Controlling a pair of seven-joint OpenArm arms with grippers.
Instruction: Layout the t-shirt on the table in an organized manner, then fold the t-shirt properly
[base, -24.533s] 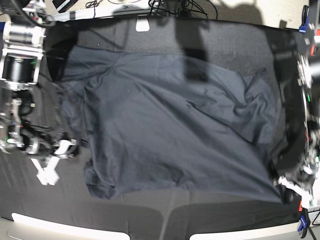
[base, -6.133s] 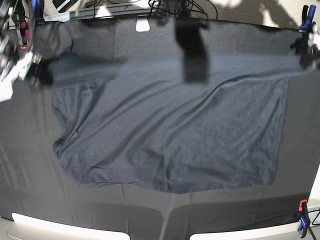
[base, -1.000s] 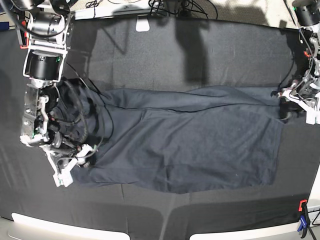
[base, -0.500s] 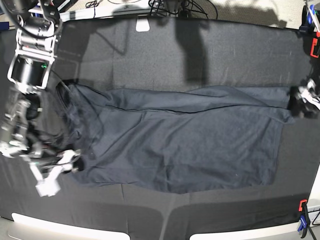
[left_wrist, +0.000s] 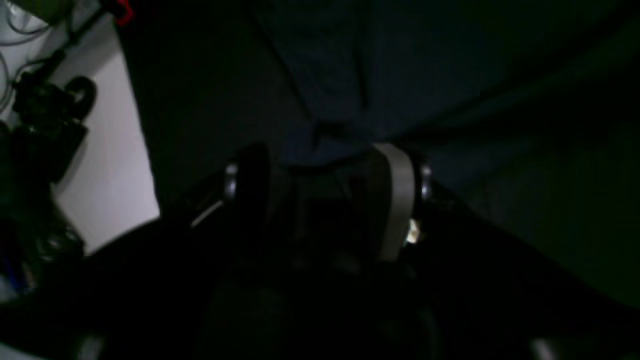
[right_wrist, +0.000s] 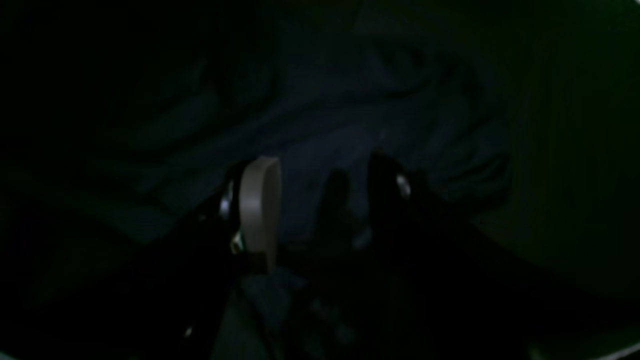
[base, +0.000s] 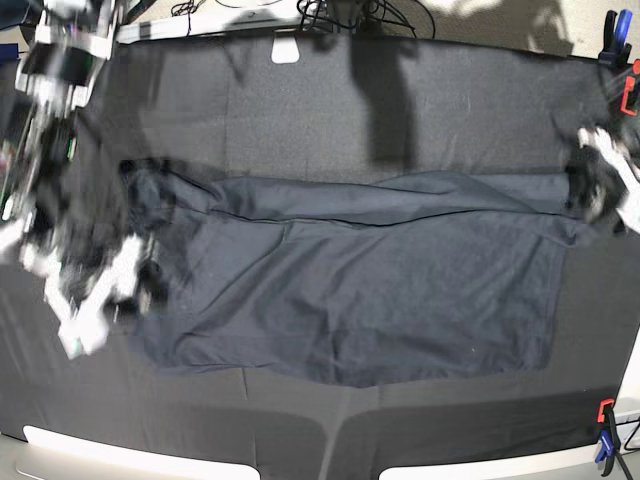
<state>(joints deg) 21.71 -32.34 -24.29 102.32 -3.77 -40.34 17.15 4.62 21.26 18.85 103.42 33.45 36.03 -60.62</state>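
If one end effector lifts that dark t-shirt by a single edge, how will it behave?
The t-shirt will probably drape and sag rather than hold shape: it already lies in soft folds and creases. Its thin fabric looks light, so it may drag and bunch on the table cloth instead of sliding neatly.

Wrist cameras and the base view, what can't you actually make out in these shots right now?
- Base view: the right gripper and left gripper are smeared by motion blur; the finger shapes are lost.
- Right wrist view: too dark; the t-shirt shows only as faint folds, collar and label not discernible.
- Left wrist view: underexposed; where the t-shirt ends and the table cloth begins is hard to trace.
- Base view: the table's near edge is cut off.
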